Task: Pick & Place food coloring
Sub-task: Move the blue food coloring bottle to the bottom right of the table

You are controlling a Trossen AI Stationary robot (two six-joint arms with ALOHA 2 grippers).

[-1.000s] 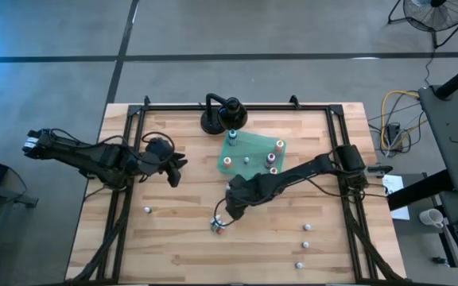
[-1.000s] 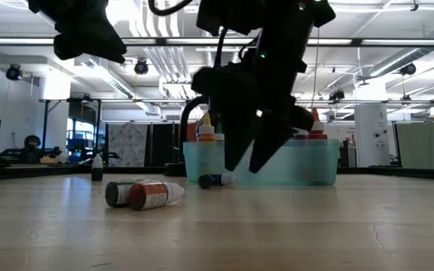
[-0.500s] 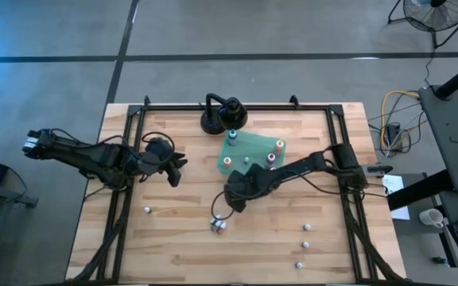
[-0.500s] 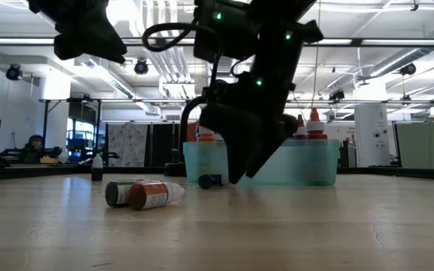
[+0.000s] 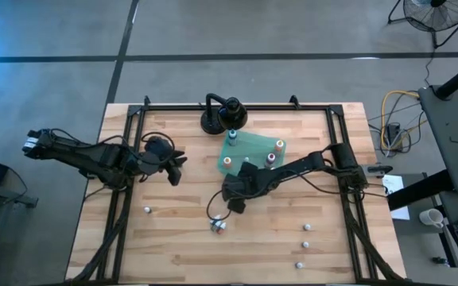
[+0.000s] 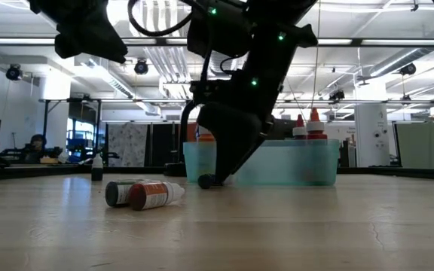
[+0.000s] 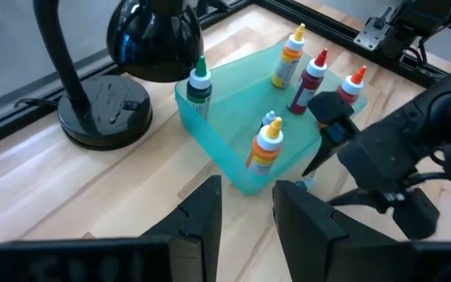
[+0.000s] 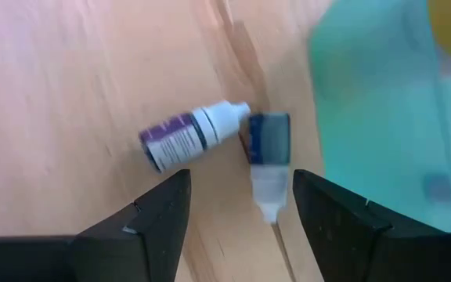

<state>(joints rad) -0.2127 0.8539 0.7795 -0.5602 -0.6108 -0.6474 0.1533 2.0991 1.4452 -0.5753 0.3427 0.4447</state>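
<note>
Approach to fallen bottles beside tray.
Right gripper (image 8: 237, 207) spread wide over purple bottle (image 8: 182, 135) and blue bottle (image 8: 268, 160); best centred on one only. Left gripper (image 7: 245, 207) narrow, empty.

The table (image 5: 173, 238) is pale, matt planked wood framed by black metal rails (image 5: 237, 106), the tray (image 7: 233, 153) is smooth translucent teal plastic, the lamp (image 7: 151, 31) is glossy black, and the food coloring bottles (image 8: 190, 135) are smooth whitish plastic with printed labels.
</note>
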